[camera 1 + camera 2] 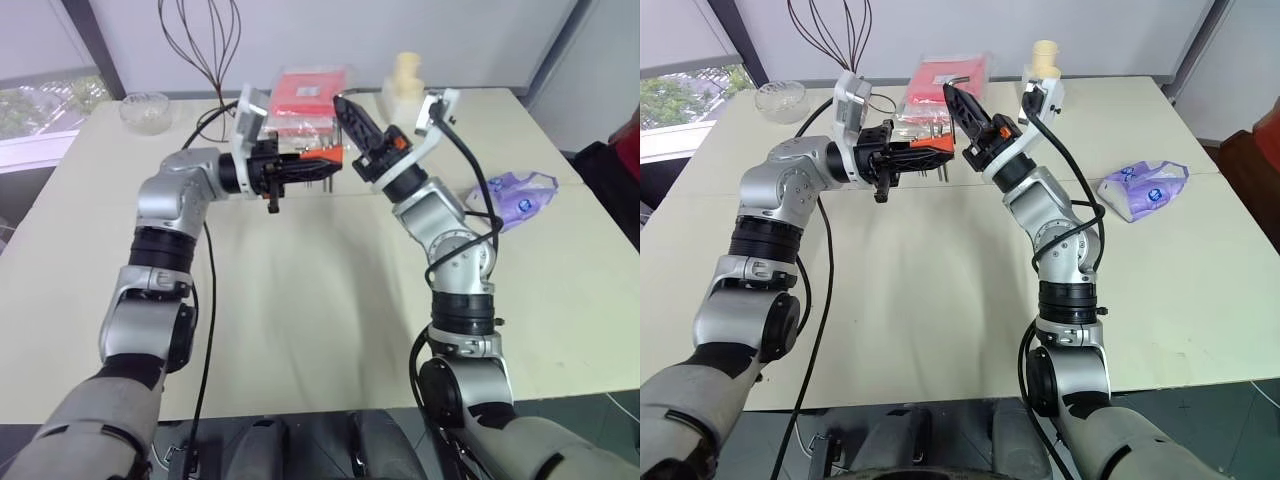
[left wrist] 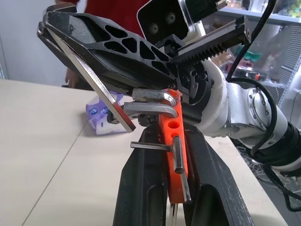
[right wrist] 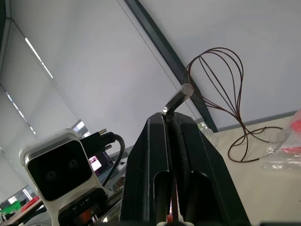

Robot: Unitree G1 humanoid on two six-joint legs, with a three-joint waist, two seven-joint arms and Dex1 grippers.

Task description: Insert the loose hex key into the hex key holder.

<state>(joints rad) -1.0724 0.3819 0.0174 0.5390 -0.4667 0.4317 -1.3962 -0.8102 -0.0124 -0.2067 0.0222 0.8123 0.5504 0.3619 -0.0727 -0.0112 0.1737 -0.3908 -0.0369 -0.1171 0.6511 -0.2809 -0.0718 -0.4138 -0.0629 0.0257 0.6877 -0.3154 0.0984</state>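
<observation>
Hex key holder showing matt orange plastic, loose hex key showing dull grey metal, table showing smooth matt cream

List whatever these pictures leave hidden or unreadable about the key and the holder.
- Loose hex key: right wrist view shows just its tip; the right gripper's fingers cover the rest.
- Holder: its lower end sits hidden between the left gripper's fingers.
- Head views: the key is too small to see in detail near the holder.
</observation>
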